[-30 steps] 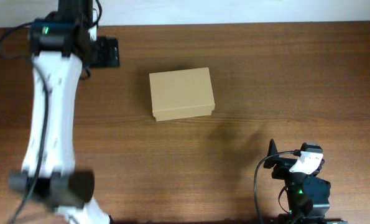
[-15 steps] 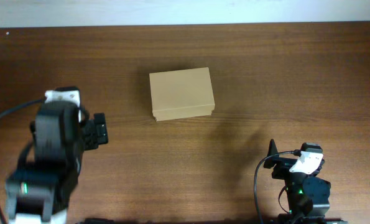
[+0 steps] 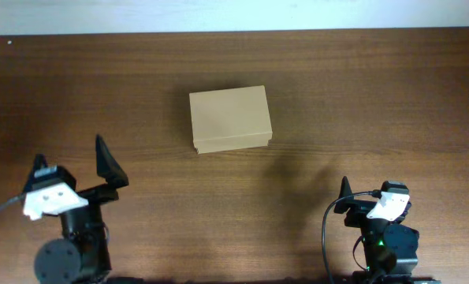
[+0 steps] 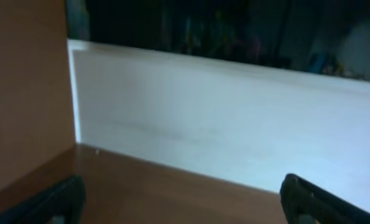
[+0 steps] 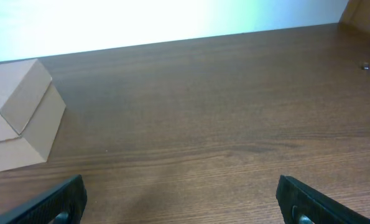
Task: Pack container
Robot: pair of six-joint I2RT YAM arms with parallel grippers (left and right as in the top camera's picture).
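— What is being shown?
— The left gripper (image 3: 70, 158), drawn back from its far reach, is being parked near-side, jaws spread and empty. The right gripper (image 5: 181, 198) is likewise being held agape.
— And the packing?
— It is being judged finished: the container (image 3: 230, 118), plain tan cardboard with its lid shut, is sitting well ahead of both claws, between them.

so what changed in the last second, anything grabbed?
The left gripper pulled back from its reach over the far-left of the table to the near-left edge, where it now sits with fingers open and empty. Nothing was taken hold of or let go. The container stayed put with its lid shut, and the right gripper stayed parked and open.
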